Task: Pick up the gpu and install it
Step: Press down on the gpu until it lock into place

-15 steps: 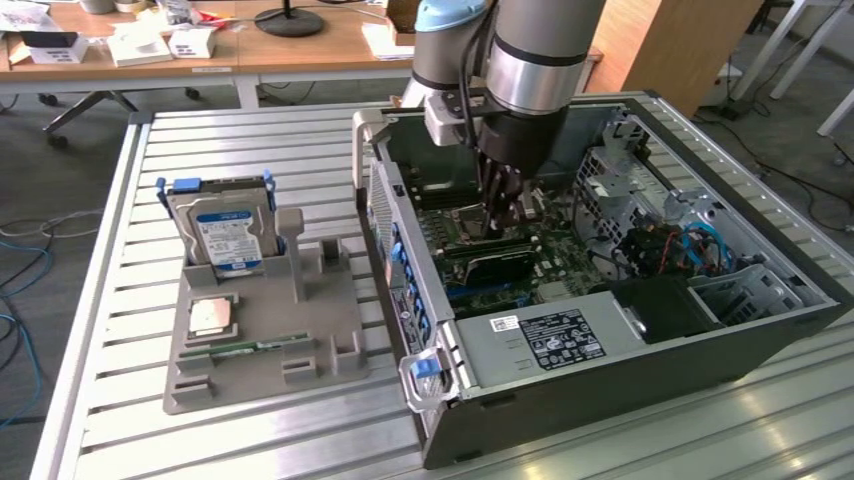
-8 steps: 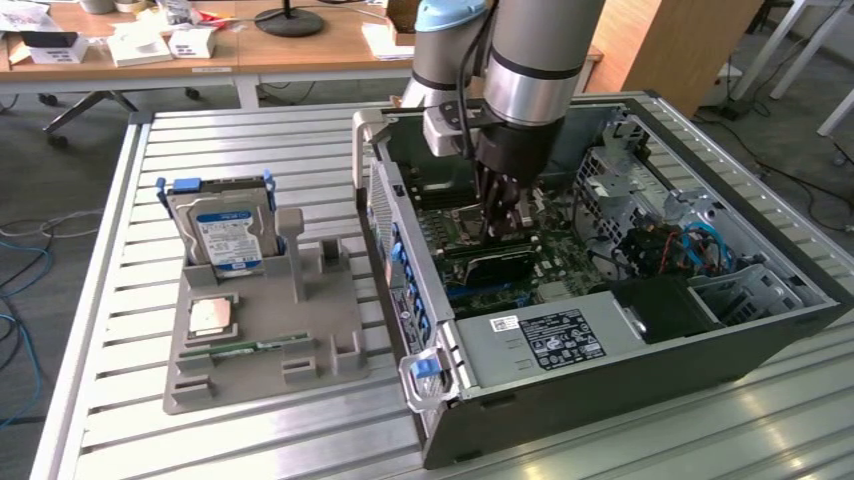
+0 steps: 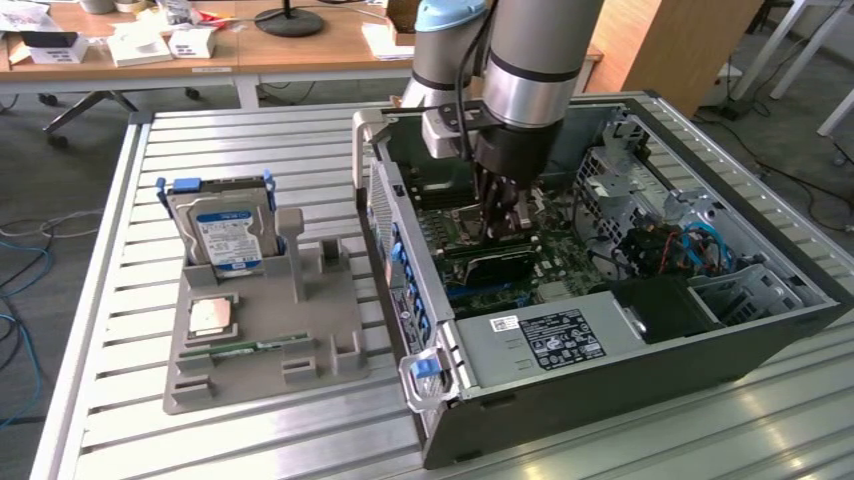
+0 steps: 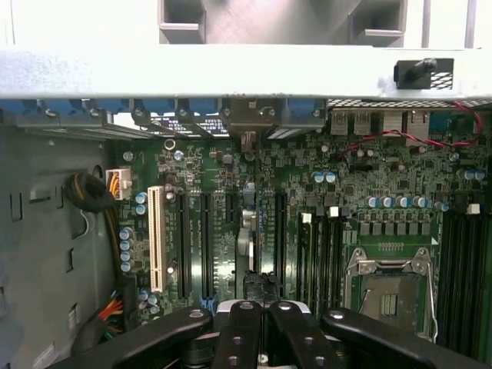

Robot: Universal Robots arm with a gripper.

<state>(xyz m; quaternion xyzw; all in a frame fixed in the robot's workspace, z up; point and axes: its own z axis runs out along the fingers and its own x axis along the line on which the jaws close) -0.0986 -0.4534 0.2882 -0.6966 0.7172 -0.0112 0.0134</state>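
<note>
I can't read any text: the hard drive's (image 3: 224, 232) blue label and the power supply's (image 3: 561, 335) sticker at 5 o'clock are illegible.

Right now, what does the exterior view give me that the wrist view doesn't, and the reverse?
Exterior view: the grey tray beside the computer case, with the hard drive standing in it and a green memory stick set on its long edge; also the arm reaching down into the case.
Wrist view: close detail of the white slot, the empty processor socket and red wires.
Both: the motherboard and the shut gripper over a thin card standing edge-on among the slots.
</note>
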